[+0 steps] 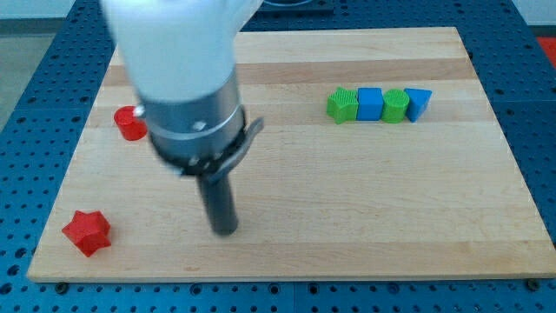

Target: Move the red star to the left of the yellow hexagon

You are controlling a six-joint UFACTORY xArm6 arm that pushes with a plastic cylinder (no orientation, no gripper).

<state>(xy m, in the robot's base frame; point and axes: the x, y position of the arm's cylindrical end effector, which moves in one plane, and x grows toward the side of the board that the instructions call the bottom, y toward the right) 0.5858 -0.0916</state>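
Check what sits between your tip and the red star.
Nothing: in the camera view, only bare board lies between my tip and the red star at the view's lower left.

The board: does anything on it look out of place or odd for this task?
One thing stands out: no yellow hexagon shows on the board; the arm may hide it. The red star lies near the view's bottom left corner, my tip to its right, apart. Four green and blue blocks form a tidy row at upper right.

Desk (365, 217): pale wooden board — plank seams running across
Surround (26, 174): blue perforated metal surface — visible on every side
Light: even, soft
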